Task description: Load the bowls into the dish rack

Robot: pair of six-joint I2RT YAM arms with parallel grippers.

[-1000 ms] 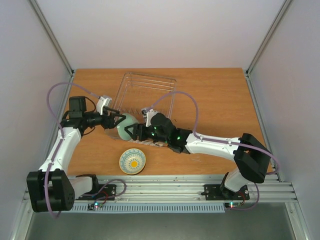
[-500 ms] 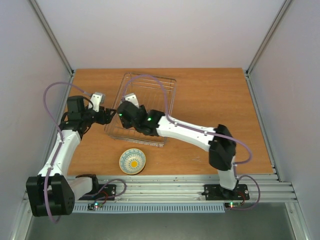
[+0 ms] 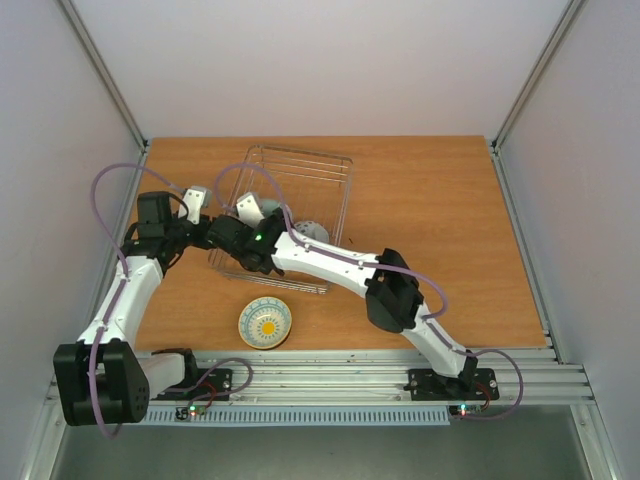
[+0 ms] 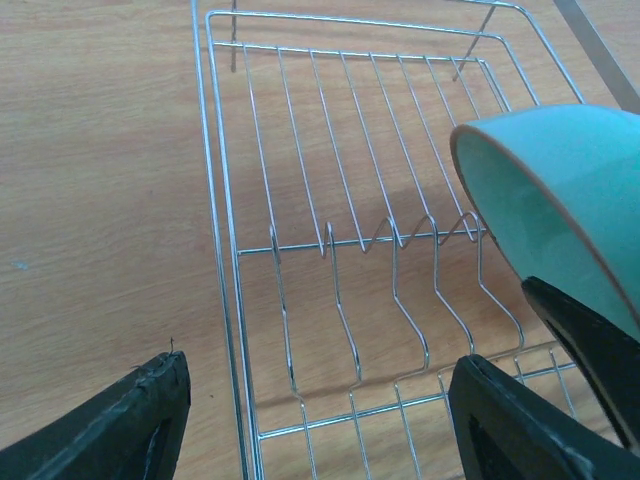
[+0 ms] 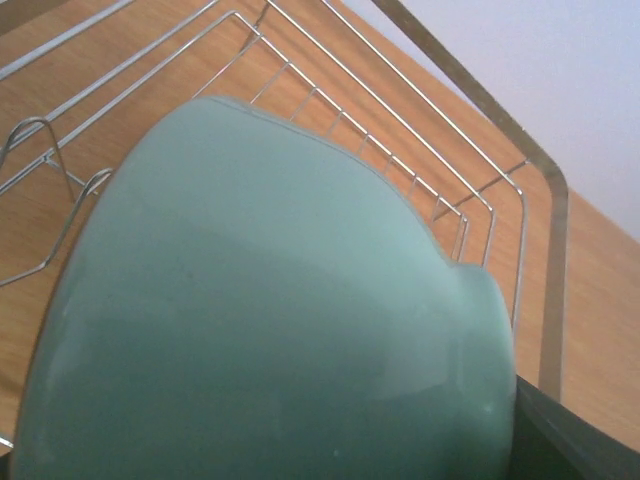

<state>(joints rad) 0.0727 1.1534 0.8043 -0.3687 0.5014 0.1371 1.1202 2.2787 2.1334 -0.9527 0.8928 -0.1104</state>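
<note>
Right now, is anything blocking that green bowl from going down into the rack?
Nothing visible does. The green bowl hangs tilted over the rack, and the prongs and wires showing beside and below it are bare in the left wrist view.

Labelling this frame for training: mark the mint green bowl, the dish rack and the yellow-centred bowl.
mint green bowl (image 5: 270, 300), right wrist view, outer wall.
dish rack (image 3: 303, 183), top external view, bare wire floor.
yellow-centred bowl (image 3: 265, 323), top external view, inner centre.
</note>
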